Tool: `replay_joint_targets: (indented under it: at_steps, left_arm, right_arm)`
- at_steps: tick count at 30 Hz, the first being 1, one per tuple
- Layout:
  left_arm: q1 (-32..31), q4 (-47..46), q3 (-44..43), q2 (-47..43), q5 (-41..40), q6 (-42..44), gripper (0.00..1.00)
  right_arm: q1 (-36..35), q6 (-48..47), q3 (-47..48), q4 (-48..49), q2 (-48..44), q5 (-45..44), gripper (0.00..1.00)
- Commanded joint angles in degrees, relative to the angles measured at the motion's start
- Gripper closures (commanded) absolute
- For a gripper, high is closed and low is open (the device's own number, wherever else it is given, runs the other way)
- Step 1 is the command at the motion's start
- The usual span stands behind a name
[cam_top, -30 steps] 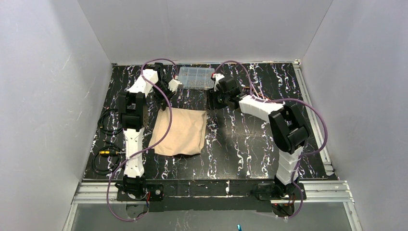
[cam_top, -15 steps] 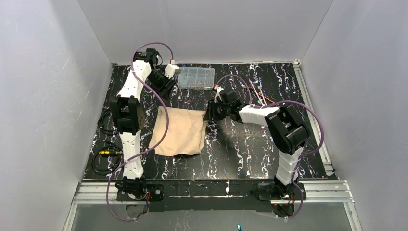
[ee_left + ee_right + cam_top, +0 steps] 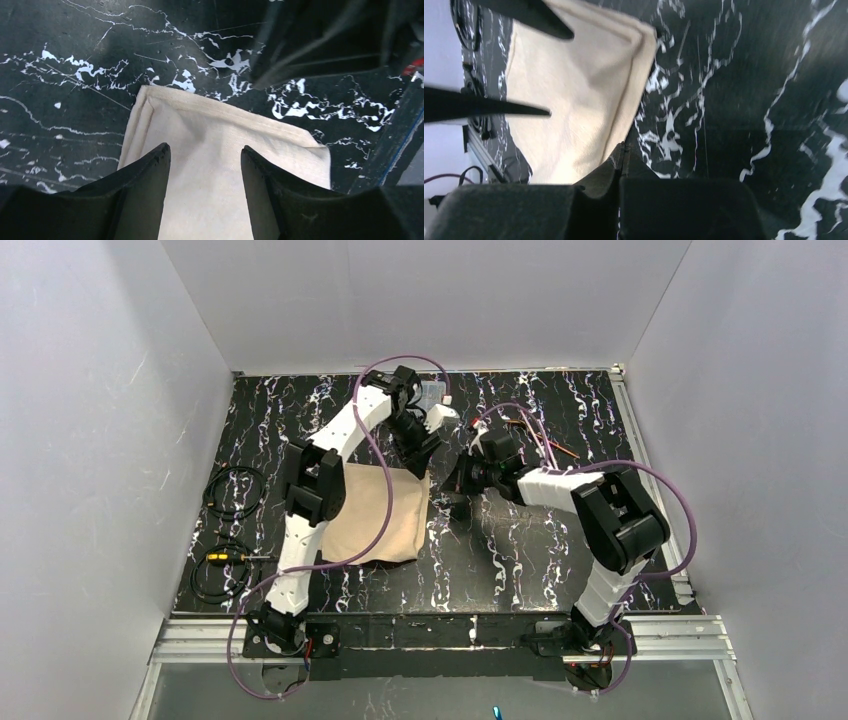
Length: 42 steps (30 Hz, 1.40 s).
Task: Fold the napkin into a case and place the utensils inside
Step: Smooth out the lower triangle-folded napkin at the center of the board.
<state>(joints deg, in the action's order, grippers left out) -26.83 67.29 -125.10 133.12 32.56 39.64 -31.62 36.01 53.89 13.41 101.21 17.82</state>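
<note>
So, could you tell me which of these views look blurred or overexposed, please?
Right wrist view: table veins smeared, napkin washed out. Left wrist view: napkin hem crisp, its fingers near-black. Top view: sharp, evenly lit.

Black white-veined table (image 3: 520,540), beige napkin (image 3: 375,525) lying flat, cable coils (image 3: 232,476) at left

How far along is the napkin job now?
Done: the napkin lies flat, seemingly folded once. In hand: the open left gripper hovers over its far edge; the right gripper is shut at its right edge, and I cannot tell if it pinches cloth. Left: the narrow case folds, then the utensils, not yet inside.
</note>
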Motion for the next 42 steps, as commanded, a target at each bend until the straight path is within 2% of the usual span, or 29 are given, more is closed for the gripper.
replay_joint_targets:
  at_steps: [1,6,13,20,30,36,42]
  left_arm:
    - [-0.17,-1.46,-1.99,1.48,0.76,0.76,0.48]
    - [-0.42,-6.82,1.56,0.83,-0.20,-0.58,0.48]
    - [-0.42,-9.63,4.90,0.62,1.96,-1.42,0.65]
    - [-0.42,-9.72,6.28,0.19,3.42,-1.57,0.67]
    - [-0.43,-10.15,5.39,2.08,2.68,-2.29,0.84]
    - [-0.42,-10.16,5.40,2.58,3.07,-2.56,0.84]
    - [-0.42,-10.17,6.09,2.79,2.88,-2.40,0.78]
  right_arm:
    - [-0.67,3.99,-4.76,4.13,-2.04,3.64,0.99]
    - [-1.42,7.80,-8.75,9.35,-2.43,5.31,0.99]
    - [-4.59,13.66,-12.45,17.40,-0.86,5.32,0.99]
    - [-5.85,14.87,-13.58,19.25,-0.30,4.43,0.99]
    - [-8.04,15.34,-13.37,21.15,1.98,4.84,0.99]
    - [-9.40,15.41,-13.52,21.78,3.29,4.72,0.99]
    - [-9.37,14.82,-14.42,21.22,2.46,4.25,0.99]
